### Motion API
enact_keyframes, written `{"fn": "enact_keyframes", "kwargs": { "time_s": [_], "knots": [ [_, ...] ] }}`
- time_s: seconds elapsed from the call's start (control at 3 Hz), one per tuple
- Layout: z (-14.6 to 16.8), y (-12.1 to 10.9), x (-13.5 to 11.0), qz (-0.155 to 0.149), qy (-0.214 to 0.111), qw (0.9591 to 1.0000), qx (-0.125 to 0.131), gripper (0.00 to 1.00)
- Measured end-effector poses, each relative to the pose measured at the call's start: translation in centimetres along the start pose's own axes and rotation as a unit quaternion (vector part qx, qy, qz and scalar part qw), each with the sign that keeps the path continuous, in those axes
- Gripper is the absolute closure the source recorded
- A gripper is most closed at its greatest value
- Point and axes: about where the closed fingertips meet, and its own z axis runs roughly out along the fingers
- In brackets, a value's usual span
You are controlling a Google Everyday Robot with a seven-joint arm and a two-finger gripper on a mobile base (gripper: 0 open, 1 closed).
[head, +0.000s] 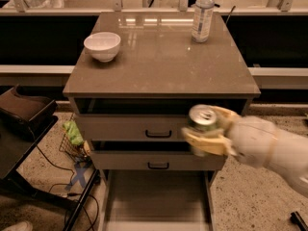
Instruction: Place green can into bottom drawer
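Note:
My gripper (208,129) is shut on the green can (203,120), whose silver pull-tab top faces up. It holds the can in the air in front of the cabinet's two upper drawers, right of their black handles. The bottom drawer (156,198) is pulled open below and to the left of the can; its pale floor shows and nothing lies in it. My pale arm (269,150) reaches in from the right edge.
A white bowl (102,45) stands on the cabinet top at the left. A clear plastic bottle (202,14) stands at the back right. A dark chair (24,117), a wire basket with green items (73,136) and cables lie on the floor to the left.

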Motion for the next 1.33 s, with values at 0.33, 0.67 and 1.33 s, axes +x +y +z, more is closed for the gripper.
{"fn": "enact_keyframes", "kwargs": {
  "time_s": [0.33, 0.67, 1.33],
  "knots": [
    [-2.5, -0.7, 0.6, 0.005, 0.003, 0.9996, 0.029, 1.00],
    [-1.7, -0.8, 1.8, 0.012, 0.000, 0.9995, 0.030, 1.00],
    [2.2, 3.5, 14.6, 0.038, -0.021, 0.9987, -0.027, 1.00]
  ]
}}
